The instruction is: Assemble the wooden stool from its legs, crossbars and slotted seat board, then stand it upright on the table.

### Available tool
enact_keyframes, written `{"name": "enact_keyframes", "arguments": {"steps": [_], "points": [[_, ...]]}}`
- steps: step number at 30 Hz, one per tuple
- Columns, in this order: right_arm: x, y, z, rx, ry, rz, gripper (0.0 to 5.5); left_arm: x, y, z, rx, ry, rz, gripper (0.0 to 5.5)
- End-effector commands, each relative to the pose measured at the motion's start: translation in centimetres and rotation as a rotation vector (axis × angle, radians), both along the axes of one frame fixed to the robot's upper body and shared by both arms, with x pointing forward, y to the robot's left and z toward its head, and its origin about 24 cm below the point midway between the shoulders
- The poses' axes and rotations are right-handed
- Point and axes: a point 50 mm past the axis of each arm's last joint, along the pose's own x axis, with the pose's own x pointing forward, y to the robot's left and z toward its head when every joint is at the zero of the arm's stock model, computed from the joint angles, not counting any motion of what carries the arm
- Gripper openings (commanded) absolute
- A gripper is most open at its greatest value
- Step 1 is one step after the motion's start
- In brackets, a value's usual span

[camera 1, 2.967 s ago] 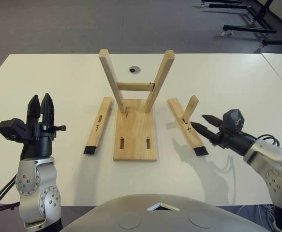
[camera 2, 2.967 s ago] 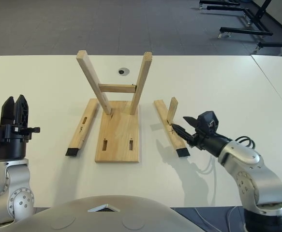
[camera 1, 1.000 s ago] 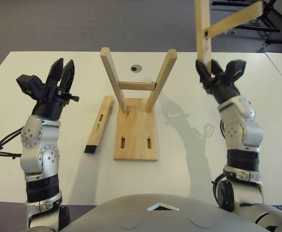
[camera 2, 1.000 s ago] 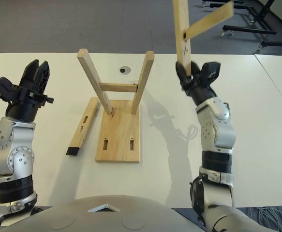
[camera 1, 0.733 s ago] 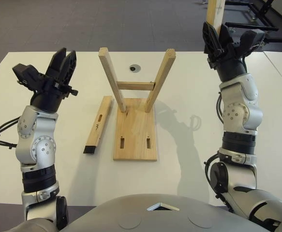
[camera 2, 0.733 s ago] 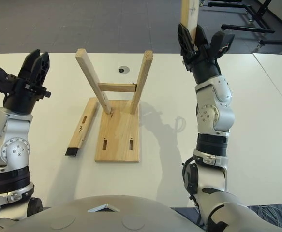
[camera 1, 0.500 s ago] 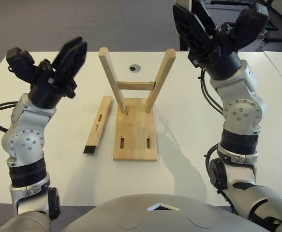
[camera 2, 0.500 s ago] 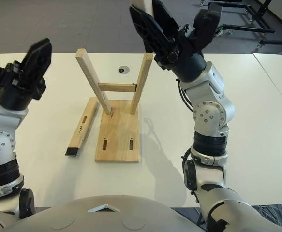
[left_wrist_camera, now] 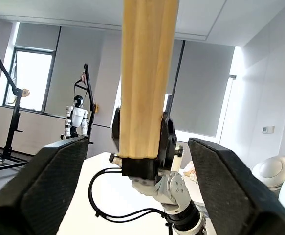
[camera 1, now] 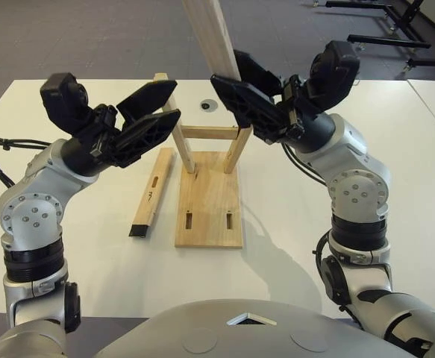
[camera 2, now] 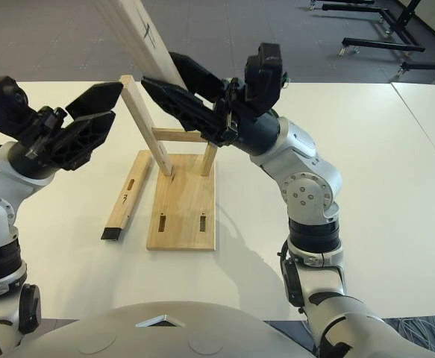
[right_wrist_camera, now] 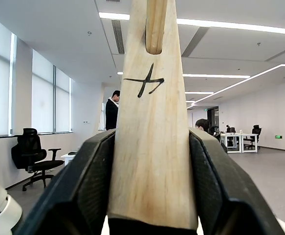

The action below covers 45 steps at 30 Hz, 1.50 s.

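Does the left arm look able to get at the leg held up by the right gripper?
Probably yes: the left gripper is open, and the leg, clamped in the right gripper, shows straight ahead between its spread fingers with nothing in the way.

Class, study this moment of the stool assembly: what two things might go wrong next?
The right claw holds the raised leg near one end only; it may pivot or slip.
That claw and the left claw hang near the standing legs; a swing might knock them from the seat board.
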Motion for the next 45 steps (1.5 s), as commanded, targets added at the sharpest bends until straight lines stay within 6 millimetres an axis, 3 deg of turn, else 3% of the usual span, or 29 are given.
{"name": "enact_keyframes", "arguments": {"steps": [1,11,22,35,45], "points": [[-0.4,0.5,-0.9,-0.023,0.013,0.041,2.09,0.5,-0.1,0.5,-0.010,0.005,-0.009,4.34],[-1.1,1.1,-2.6,-0.129,0.017,0.110,2.09,0.1,-0.1,0.9,-0.078,0.031,-0.129,4.42],[-1.1,1.7,-4.3,-0.240,-0.041,0.062,2.09,-0.7,-0.8,0.3,-0.042,0.046,-0.168,4.42],[-0.4,1.4,-4.4,-0.219,-0.063,0.016,2.09,-0.5,0.0,0.9,-0.112,0.036,-0.155,2.41],[0.0,1.5,-4.1,-0.206,-0.094,-0.013,2.09,0.1,0.0,0.4,-0.074,0.041,-0.130,2.29]]}}
